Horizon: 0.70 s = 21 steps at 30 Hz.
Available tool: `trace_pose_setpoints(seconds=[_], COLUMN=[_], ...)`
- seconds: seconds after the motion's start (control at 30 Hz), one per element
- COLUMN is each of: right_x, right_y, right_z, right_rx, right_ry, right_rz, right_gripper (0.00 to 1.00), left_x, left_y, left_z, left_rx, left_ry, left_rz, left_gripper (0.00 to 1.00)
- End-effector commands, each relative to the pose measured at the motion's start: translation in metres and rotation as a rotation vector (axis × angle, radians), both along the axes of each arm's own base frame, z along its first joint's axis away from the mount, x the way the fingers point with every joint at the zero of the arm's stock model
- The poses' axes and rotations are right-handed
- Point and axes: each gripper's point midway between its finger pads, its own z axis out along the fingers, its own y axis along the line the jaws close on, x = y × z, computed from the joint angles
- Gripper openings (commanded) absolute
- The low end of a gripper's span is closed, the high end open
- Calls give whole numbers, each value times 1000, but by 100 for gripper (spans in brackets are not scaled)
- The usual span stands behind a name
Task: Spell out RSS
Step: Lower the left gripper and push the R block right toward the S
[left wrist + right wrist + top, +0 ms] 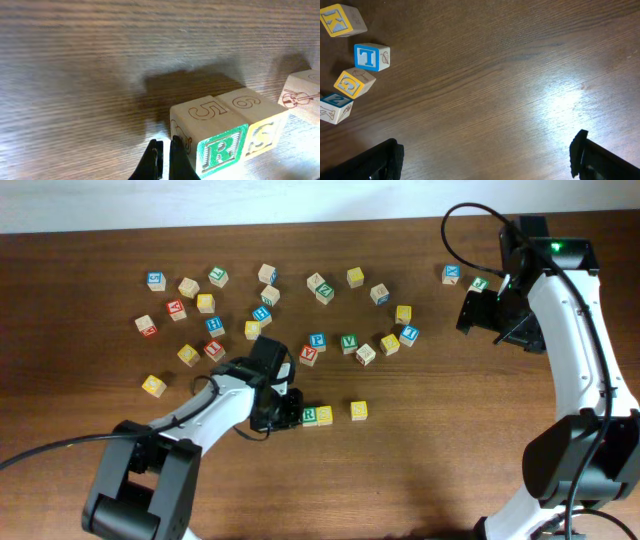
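Jaws pinched empty, my left gripper [165, 157] sat beside the R cube [220, 150]; the stray S [358, 410] lay beyond, apart along the row.

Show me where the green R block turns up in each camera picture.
Overhead: green R block lower centre, left end of its row.
Left wrist: lower right, close up.
Right wrist: not in it.
Shared landmark: yellow S block touching its side.
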Motion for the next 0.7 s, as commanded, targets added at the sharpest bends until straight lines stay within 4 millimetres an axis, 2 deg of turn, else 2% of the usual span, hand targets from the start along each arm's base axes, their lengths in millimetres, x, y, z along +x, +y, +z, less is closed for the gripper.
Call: trace_pose_setpoints(seconds=[0.0, 0.23, 0.37, 0.67], right_x=[1, 1, 1, 1], right_y=[-2, -2, -2, -2], right_z=[4, 4, 4, 4], right_rx=[-3, -3, -3, -3], right_ry=[-12, -12, -12, -12], right_rz=[4, 4, 4, 4], right_gripper=[98, 98, 98, 99], left_x=[-5, 7, 3, 5], left_y=[-7, -15, -21, -20], left_z=[-6, -3, -1, -1], left_rx=[3, -32, -61, -52], left_ry=[17, -32, -21, -29], left_rz=[10, 9, -5, -4], left_gripper=[0, 0, 0, 0])
